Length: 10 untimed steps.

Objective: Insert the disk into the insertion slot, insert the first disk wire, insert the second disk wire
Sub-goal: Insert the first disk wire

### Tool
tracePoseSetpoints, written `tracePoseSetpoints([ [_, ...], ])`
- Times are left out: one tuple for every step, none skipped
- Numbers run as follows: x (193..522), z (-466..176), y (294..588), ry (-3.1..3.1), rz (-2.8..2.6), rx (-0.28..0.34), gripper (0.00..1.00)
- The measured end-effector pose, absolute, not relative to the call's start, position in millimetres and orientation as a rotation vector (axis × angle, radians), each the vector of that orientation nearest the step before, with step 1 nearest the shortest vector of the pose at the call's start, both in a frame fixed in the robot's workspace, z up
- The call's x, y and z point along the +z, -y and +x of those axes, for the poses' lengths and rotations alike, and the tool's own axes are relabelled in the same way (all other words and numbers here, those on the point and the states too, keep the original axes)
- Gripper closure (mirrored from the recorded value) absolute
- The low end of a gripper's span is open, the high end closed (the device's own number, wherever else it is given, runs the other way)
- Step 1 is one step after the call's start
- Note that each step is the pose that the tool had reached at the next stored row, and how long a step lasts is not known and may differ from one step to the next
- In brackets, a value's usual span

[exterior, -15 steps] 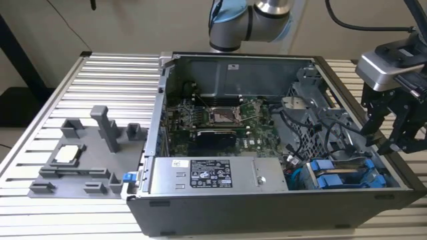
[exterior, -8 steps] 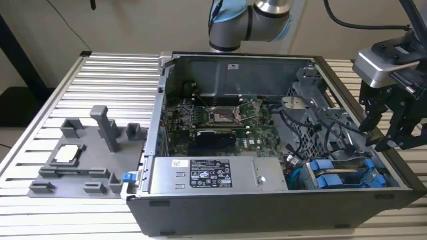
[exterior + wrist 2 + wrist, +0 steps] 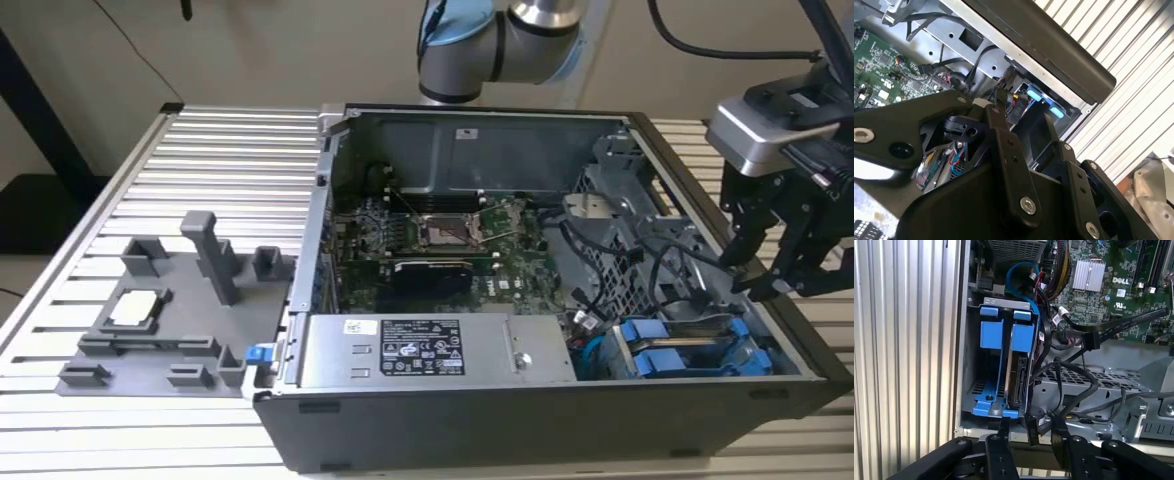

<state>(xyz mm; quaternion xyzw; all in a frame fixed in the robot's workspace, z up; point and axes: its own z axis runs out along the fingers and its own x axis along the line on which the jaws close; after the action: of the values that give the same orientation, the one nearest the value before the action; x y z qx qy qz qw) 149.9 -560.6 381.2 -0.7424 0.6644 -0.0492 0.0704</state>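
Note:
The disk [image 3: 1017,382] stands edge-on inside the insertion slot [image 3: 985,390], the grey drive cage, held in its bright blue bracket [image 3: 1023,337]; a second blue bracket [image 3: 991,334] sits beside it. In the exterior view the blue brackets [image 3: 681,355] lie at the case's front right corner. My gripper [image 3: 1031,429] hovers just outside the cage with its fingers [image 3: 1003,432] apart. A small black wire connector [image 3: 1032,434] hangs between the fingertips, and I cannot tell whether they touch it. In the second wrist view the gripper [image 3: 1024,122] points at that connector [image 3: 1017,107]. The gripper [image 3: 763,270] hangs over the case's right wall.
The open computer case [image 3: 334,250] lies on a slatted metal table [image 3: 200,150]. A grey box with a white sticker [image 3: 427,350] sits along the front, with the green motherboard [image 3: 441,235] behind it. Loose black cables [image 3: 1074,385] loop beside the cage. A grey fixture tray [image 3: 174,310] is on the exterior view's left.

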Motion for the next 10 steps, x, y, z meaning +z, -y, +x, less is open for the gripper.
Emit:
tracePoseSetpoints([
  [381.2, 149.9, 560.5, -1.999, -2.233, -0.148, 0.55],
  [381.2, 149.9, 560.5, -1.999, -2.233, -0.148, 0.62],
  [381.3, 150.1, 560.5, -1.998, -2.234, -0.148, 0.62],
  [381.3, 150.5, 560.5, -1.997, -2.235, -0.148, 0.62],
  [381.2, 150.9, 560.5, -1.995, -2.236, -0.148, 0.62],
  [381.2, 151.0, 560.5, -1.995, -2.236, -0.148, 0.62],
  [381.1, 151.0, 560.6, -1.995, -2.236, -0.148, 0.62],
  [381.1, 151.0, 560.5, -1.994, -2.237, -0.148, 0.62],
  [381.1, 151.0, 560.6, -1.994, -2.237, -0.148, 0.62],
  [381.1, 151.0, 560.6, -1.994, -2.237, -0.148, 0.62],
])
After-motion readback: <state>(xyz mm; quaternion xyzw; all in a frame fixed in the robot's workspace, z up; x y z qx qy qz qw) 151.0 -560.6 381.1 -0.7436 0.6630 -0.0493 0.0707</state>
